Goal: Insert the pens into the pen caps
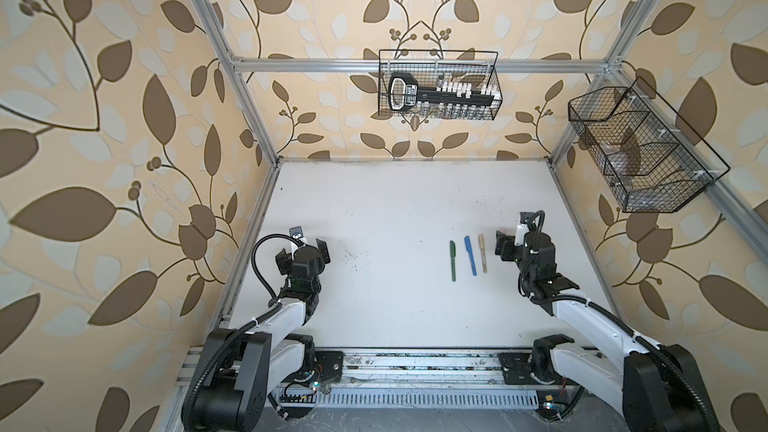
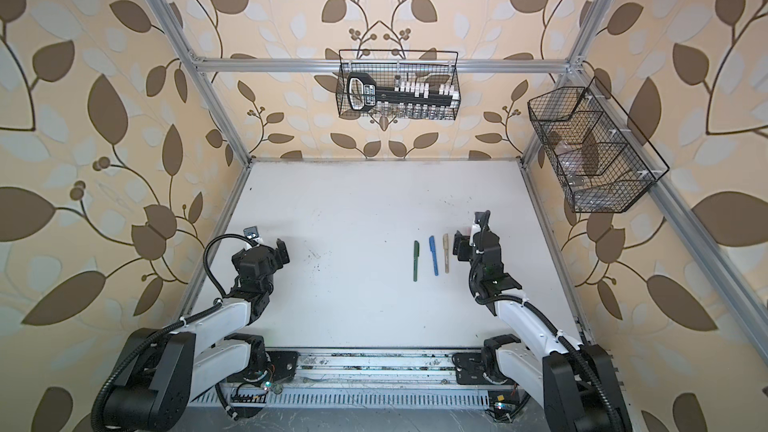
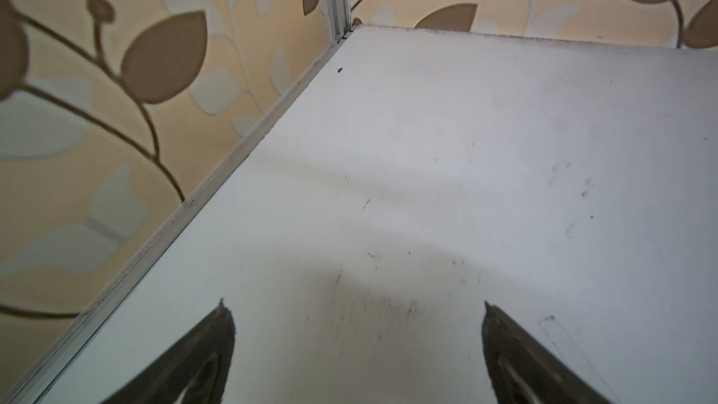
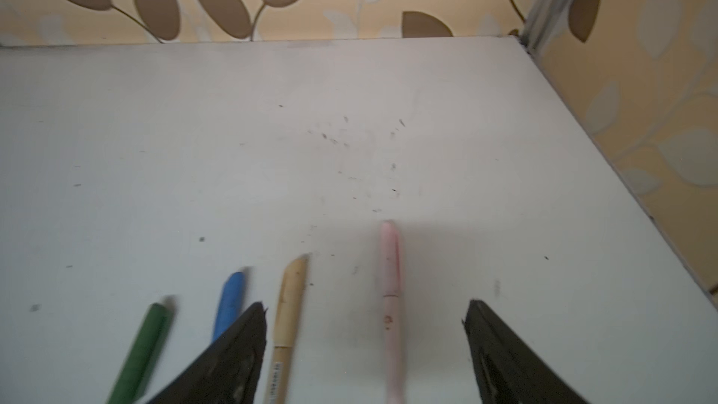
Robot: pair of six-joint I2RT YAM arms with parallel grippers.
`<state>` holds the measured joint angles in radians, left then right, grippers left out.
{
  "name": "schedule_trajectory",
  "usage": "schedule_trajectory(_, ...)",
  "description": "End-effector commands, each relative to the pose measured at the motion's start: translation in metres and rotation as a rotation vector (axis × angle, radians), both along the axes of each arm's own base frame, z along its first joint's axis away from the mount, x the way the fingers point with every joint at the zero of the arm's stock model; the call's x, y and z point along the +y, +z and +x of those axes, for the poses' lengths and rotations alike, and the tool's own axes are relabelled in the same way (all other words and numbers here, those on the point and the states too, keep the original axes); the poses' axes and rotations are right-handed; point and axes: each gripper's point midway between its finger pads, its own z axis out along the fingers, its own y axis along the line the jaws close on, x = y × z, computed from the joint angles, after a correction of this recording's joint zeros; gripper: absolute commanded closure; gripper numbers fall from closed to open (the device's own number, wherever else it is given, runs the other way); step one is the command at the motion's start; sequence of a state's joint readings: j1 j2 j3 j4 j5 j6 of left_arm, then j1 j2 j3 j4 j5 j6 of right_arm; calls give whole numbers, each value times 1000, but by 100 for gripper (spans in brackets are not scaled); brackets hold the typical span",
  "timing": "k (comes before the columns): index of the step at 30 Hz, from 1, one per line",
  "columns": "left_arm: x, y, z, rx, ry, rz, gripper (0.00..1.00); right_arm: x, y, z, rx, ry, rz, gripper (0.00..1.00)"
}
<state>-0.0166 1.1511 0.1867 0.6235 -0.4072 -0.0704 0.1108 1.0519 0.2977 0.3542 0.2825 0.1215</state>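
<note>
My right gripper (image 4: 366, 305) is wide open, pink pen (image 4: 389, 266) lying between the fingers (image 4: 233, 355), capped I think (blurry). Left gripper (image 3: 355, 305) wide too, nothing in it. Capping looks done; next, lift clear without nudging.

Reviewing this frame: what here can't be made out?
- Pink pen: both top views, hidden by right hand; right wrist view's edge cuts off its barrel.
- Blue pen: right wrist view, barrel behind a finger.
- Side basket contents: both top views, too small through mesh.
</note>
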Motion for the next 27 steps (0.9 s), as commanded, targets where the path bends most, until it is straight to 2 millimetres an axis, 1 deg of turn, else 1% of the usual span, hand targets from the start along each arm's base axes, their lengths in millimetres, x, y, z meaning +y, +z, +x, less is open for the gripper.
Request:
schedule_trajectory(1, -9, 22, 38, -109, -81, -69, 1, -30, 24, 10, -208, -86, 6, 18)
schedule_trajectory(2, -7, 13, 45, -88, -68, -76, 1, -32, 18, 14, -178, -83, 23, 18)
schedule_trajectory(3, -7, 5, 49, -82, -65, -82, 1, -31, 23, 20, -190, -62, 9, 18)
schedule_trajectory(4, -7, -9, 53, -64, -69, -78, 1, -29, 25, 23, -217, -49, 3, 17)
schedule_trajectory(5, -9, -5, 59, -95, -87, -64, 1, -27, 21, 26, -219, -25, 24, 18)
schedule_trajectory(6, -13, -6, 61, -61, -108, -77, 1, -24, 19, 28, -226, -3, 22, 18)
schedule_trajectory(7, -13, -8, 62, -19, -103, -90, 1, -16, 13, 29, -210, 36, 10, 18)
schedule_trajectory(8, -11, -14, 63, 16, -92, -85, 1, -10, 12, 27, -220, 46, -15, 14)
schedule_trajectory(9, -11, -14, 66, 2, -98, -77, 1, -6, 4, 26, -217, 60, -38, 0)
schedule_trajectory(10, -12, -12, 65, -8, -102, -80, 1, -2, 8, 26, -252, 83, -41, 0)
schedule_trajectory(11, -12, -12, 64, -3, -102, -82, 1, -3, 4, 25, -211, 74, -37, 0)
schedule_trajectory(15, -12, -13, 65, 15, -98, -84, 1, -3, 6, 26, -223, 68, -42, 0)
schedule_trajectory(19, -12, -13, 65, 15, -97, -86, 1, 1, 4, 28, -213, 106, -30, 0)
schedule_trajectory(27, -12, -13, 63, 13, -99, -86, 1, 0, 4, 28, -211, 109, -27, 0)
